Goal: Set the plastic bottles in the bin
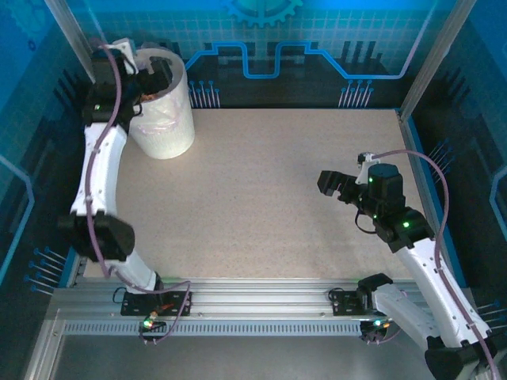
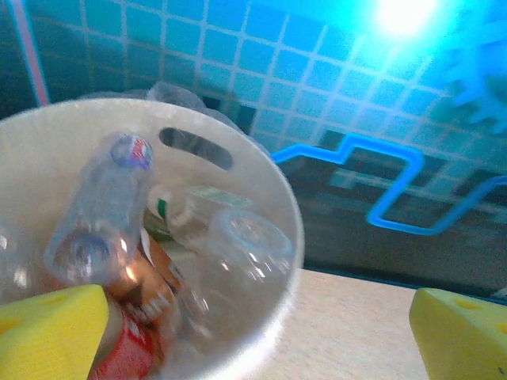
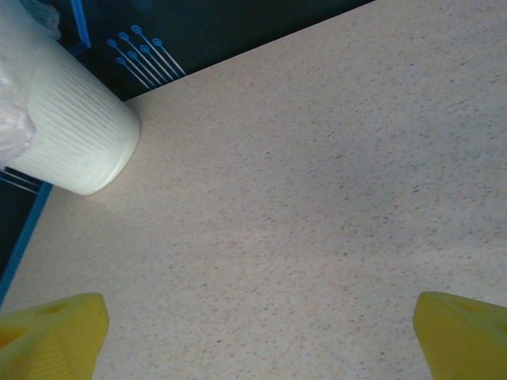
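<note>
The speckled table [image 1: 277, 198] carries the bin [image 1: 170, 131] at its far left corner, probably set there to leave the middle free for working. The left arm [image 1: 99, 170] stretches along the left edge so that the left jaws hang over the bin's mouth, spread wide with nothing between the yellow fingertips [image 2: 47, 332] — a drop position, by my reading. The right jaws, also wide apart and holding nothing, hover over bare table at the right, yellow pads [image 3: 47, 332] far apart. The plastic bottles [image 2: 103, 214] lie heaped inside the bin, clear and partly crushed, so the task looks about done. A red label [image 2: 127, 356] and a round red-and-blue mark [image 2: 132, 150] show — the writing is too blurred to read
</note>
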`<control>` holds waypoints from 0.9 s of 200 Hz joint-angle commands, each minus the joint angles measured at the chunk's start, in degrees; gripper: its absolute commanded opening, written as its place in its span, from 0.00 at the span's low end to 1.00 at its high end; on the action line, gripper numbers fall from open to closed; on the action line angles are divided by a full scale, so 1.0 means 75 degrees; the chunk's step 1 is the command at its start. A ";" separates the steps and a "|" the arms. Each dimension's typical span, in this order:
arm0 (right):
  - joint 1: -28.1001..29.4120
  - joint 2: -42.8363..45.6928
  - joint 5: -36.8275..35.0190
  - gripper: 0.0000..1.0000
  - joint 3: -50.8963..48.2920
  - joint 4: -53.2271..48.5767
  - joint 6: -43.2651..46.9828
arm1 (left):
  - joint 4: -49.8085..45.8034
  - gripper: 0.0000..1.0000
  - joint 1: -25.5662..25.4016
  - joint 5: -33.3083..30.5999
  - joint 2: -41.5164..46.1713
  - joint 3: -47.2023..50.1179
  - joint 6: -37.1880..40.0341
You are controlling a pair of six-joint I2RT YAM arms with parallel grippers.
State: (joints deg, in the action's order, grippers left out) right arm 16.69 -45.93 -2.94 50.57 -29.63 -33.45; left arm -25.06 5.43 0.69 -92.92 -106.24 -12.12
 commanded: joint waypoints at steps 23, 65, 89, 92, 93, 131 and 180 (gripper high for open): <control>-0.0157 -0.0040 -0.1878 1.00 -0.0608 0.0398 0.1139 | 0.2188 0.99 0.0039 0.1337 0.2882 0.3592 -0.2074; -0.0490 -0.0129 -0.3141 1.00 -0.1961 0.1803 0.2425 | 0.3039 0.99 -0.0009 0.0298 0.5366 0.7309 -0.2538; -0.1135 -0.0412 -0.2857 1.00 -0.2659 0.2635 0.2782 | 0.2676 0.99 0.0002 -0.0638 0.5959 0.8532 -0.2055; -0.1245 -0.0460 -0.2723 1.00 -0.2734 0.2743 0.2813 | 0.2641 0.99 0.0002 -0.0731 0.5967 0.8643 -0.1997; -0.1272 -0.0478 -0.2683 1.00 -0.2752 0.2772 0.2822 | 0.2628 0.99 0.0002 -0.0763 0.5968 0.8673 -0.1972; -0.2090 -0.1507 -0.1113 1.00 -0.3517 0.4665 0.2821 | 0.3449 0.99 0.0001 -0.2211 0.5632 1.0298 -0.2023; -0.2149 -0.2872 -0.0738 1.00 -0.3565 0.6264 0.3216 | 0.4839 0.99 -0.0009 -0.2213 0.3834 1.0812 -0.0825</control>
State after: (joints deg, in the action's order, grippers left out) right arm 1.37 -64.86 -12.49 24.60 5.52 -12.10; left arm 2.70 5.37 -14.57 -59.51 -25.17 -24.93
